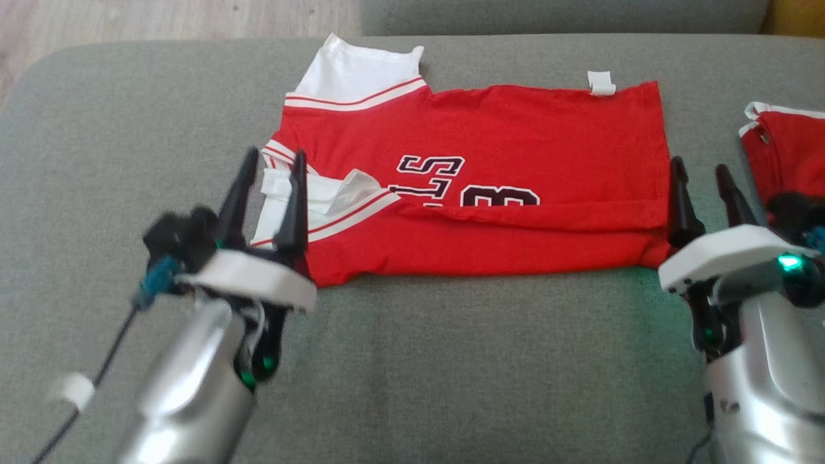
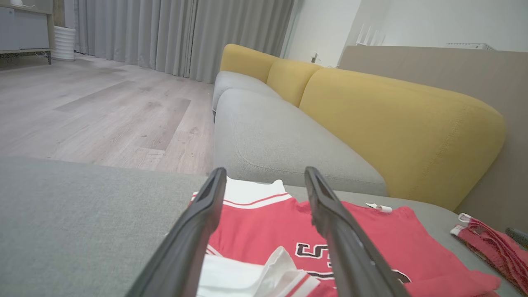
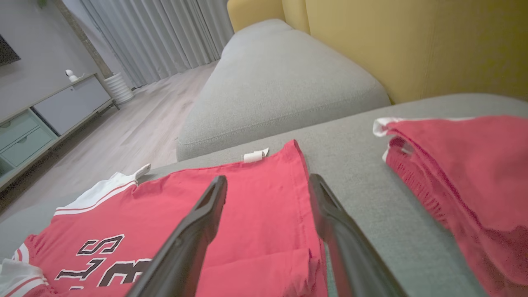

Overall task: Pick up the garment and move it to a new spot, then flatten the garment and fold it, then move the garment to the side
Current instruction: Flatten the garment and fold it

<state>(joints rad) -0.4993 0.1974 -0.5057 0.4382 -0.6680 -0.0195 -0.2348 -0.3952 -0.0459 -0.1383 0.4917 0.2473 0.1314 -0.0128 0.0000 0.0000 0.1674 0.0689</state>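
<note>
You're over the grey sofa cushion (image 1: 451, 361), which carries everything. The yellow backrest (image 2: 404, 123) runs behind it, with wood floor (image 2: 103, 111) off to the left in the left wrist view.

The red jersey (image 1: 515, 135) lies flat on the far half of the cushion, roughly centred. Its near edge is folded up in a long strip that covers the lower part of the black lettering. One white sleeve with red stripes sticks out at its far-left corner. White fabric is bunched at the left end of the fold.

A second red garment (image 1: 786, 148) with white trim sits on the cushion to the right, apart from the jersey.

The left gripper (image 1: 276, 154) is at the jersey's left end. Its jaws are apart, astride the bunched white fabric, and clamp nothing.

The right gripper (image 1: 698, 164) is just beside the jersey's right edge. Its jaws are also apart and hold nothing. In the right wrist view one finger shows over red cloth and the other over bare cushion.

A small white tag (image 1: 601, 82) pokes out at the jersey's far edge, near the right corner.
</note>
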